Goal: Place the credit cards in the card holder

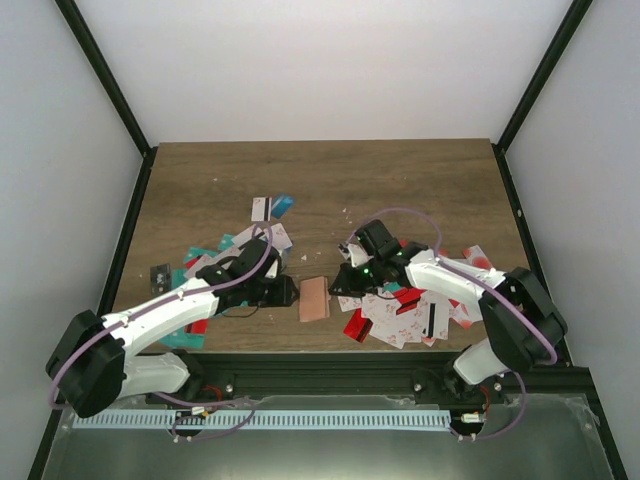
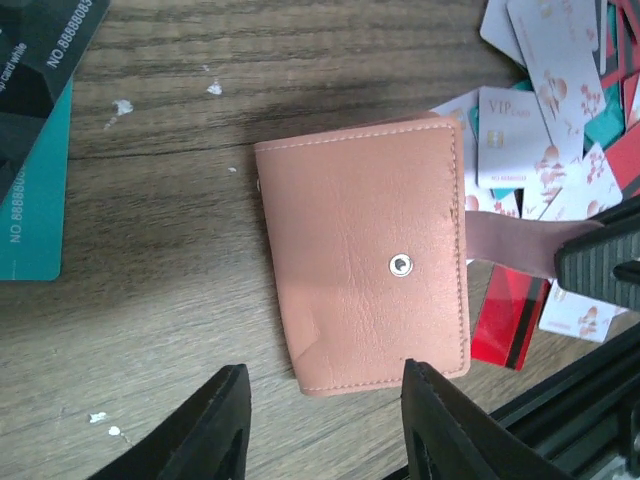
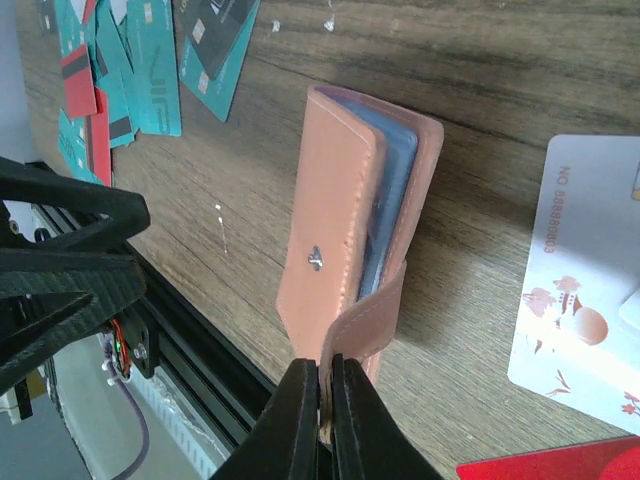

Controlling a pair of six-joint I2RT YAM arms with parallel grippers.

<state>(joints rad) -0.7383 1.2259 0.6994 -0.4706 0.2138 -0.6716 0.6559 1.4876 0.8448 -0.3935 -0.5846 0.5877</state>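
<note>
The salmon-pink card holder [image 1: 313,297] lies closed on the table between the two arms, snap stud facing up [image 2: 365,255]. My right gripper [image 1: 343,283] is shut on its closure strap [image 3: 375,310], pinching the strap's end just off the holder's edge [image 3: 325,400]. The holder's side gapes a little and shows blue inner pockets [image 3: 335,200]. My left gripper [image 1: 285,291] is open and empty, its fingers [image 2: 215,425] low over the table at the holder's left edge. Credit cards lie in piles to the left [image 1: 225,250] and to the right [image 1: 410,310].
White VIP cards [image 2: 550,90] and a red card [image 2: 510,320] lie just beyond the holder on the right arm's side. A teal card [image 2: 35,190] lies off the holder's other side. The table's black front rail [image 1: 330,358] runs close below the holder.
</note>
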